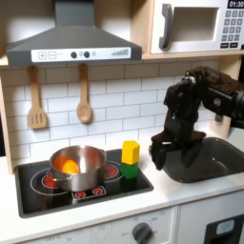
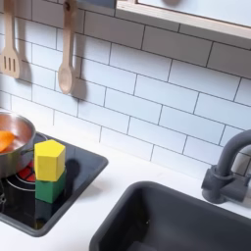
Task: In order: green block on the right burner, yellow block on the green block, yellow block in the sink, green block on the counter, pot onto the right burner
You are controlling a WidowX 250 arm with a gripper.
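Stacking: yellow block [image 1: 130, 152] is sitting square on green block [image 1: 128, 172] beside a red burner ring of the cooktop [image 1: 38, 195], just beside the pot [image 1: 78, 167] on the first exterior view's right; the stack looks finished, so lifting the yellow block off is likely the step coming up
Why there: green block is serving as a base on the cooktop; yellow block, a touch taller, is resting flush on it, edges roughly lined up, which is keeping it steady [image 2: 49, 160]
Gripper: gripper [image 1: 160, 152] is hanging to the right of the stack in the first exterior view, apart from both blocks, above the near edge of the sink [image 1: 205, 160]; it is holding nothing visible; whether the jaws are spread or pressed together I cannot tell, the dark fingers are blurring into the dark basin
Pot: standing on a burner, with a rounded orange piece [image 1: 69, 166] lying inside
Sink: basin is lying empty past the cooktop's right edge, faucet [image 2: 227, 167] arching at its back
Counter: pale strip of counter [image 2: 108, 201] is separating cooktop from sink
Around: two wooden utensils [image 1: 84, 95] are hanging on the tiled wall behind the pot, well clear
In the way: nothing is lying between gripper and stack; the pot, being close beside the blocks, is the one thing a reach might nudge
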